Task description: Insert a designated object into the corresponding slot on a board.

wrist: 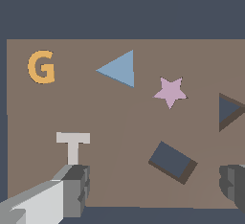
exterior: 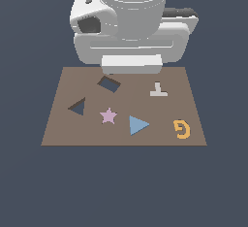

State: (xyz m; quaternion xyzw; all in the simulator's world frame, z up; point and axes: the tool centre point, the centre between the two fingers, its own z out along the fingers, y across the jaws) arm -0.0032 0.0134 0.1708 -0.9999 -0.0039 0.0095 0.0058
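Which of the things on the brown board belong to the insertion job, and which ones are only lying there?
Belong to the job:
- small flat light-blue triangle piece
- dark triangular cut-out slot
- flat brown rectangular board

Only lying there:
- pink star piece
- orange letter G piece
- pale grey letter T piece
- dark four-sided cut-out

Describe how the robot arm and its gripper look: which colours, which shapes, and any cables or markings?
The white robot arm is a rounded, glossy cylinder ending in a wide, boxy white hand with a black patch on each side. The gripper has blocky dark-grey ribbed fingers on a light-grey mount. No cables or markings are visible.
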